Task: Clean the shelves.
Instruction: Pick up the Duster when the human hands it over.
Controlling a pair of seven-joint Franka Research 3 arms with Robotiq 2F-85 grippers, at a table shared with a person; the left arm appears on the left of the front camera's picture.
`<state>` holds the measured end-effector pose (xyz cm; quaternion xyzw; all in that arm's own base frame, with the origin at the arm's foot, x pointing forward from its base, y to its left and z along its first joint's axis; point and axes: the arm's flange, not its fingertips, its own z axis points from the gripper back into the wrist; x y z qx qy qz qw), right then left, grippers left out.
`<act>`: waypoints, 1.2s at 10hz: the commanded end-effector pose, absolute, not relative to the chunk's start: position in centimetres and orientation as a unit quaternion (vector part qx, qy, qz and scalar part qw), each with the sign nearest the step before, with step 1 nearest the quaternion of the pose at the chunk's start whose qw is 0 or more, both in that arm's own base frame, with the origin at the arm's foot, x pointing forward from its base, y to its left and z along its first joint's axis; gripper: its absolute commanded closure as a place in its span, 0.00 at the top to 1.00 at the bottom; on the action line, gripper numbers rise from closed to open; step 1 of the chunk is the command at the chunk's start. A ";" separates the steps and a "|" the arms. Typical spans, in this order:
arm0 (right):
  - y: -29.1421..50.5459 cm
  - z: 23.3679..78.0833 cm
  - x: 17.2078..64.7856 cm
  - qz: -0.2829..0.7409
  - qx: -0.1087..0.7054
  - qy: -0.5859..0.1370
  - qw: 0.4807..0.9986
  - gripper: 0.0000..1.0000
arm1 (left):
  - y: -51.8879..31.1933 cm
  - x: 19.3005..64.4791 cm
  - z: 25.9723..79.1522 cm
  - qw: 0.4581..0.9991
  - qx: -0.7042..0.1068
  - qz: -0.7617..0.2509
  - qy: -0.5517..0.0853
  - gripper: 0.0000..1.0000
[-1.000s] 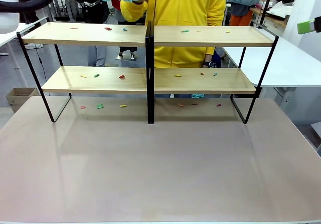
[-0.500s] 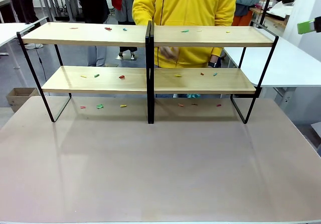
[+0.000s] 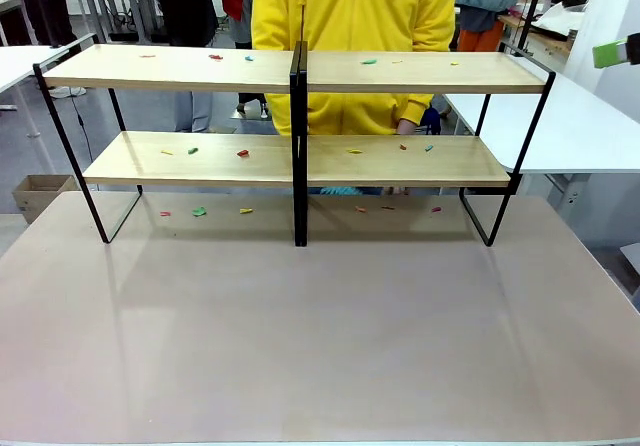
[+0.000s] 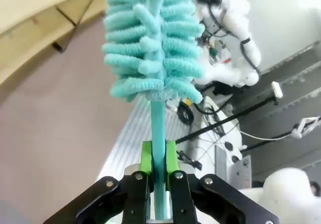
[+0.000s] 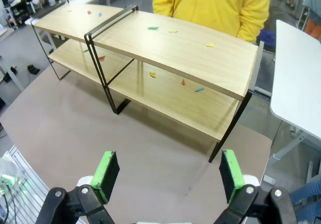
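Teal duster (image 4: 153,38) pinched by left fingers (image 4: 146,157); right fingers (image 5: 108,169) spread; scraps (image 3: 242,153) litter shelves (image 3: 420,72).

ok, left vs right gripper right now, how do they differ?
Left gripper is shut on the duster handle; right gripper is wide open, empty. Left has the shelves off in a corner of its view; right faces them. Both have green pads.

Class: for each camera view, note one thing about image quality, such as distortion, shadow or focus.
Front view: sharp, evenly lit; the shelves cast faint shadows on the table. Right wrist view: the wide lens bows their straight edges. Left wrist view: rolled, so the shelves slant; the close duster looms large.
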<state>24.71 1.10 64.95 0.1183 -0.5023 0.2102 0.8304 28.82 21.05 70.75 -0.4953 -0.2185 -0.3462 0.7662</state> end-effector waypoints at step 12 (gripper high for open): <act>1.0 65.0 24.7 0.211 0.120 -0.502 0.830 1.00 | 26.0 23.1 69.4 0.744 -0.509 -0.313 -0.299 0.00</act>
